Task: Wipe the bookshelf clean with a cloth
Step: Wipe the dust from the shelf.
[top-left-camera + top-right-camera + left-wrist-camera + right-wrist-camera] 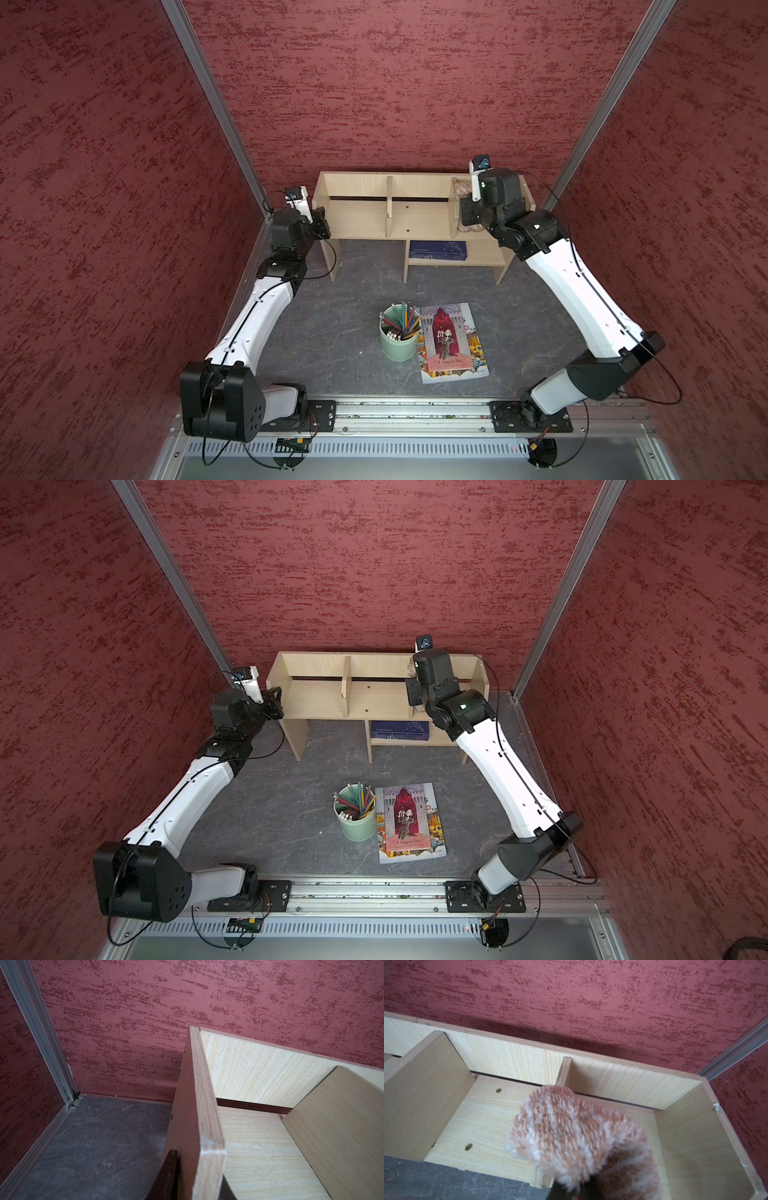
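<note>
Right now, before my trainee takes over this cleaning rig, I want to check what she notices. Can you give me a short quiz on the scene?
1. True or false: the right gripper is empty.
2. The dark blue item lies: A on the lower shelf of the bookshelf; B on the tabletop; C in the left compartment.
3. What does the left gripper clamp?
Key: 1 false, it is shut on the cloth. 2 A. 3 the left side panel of the bookshelf.
</note>
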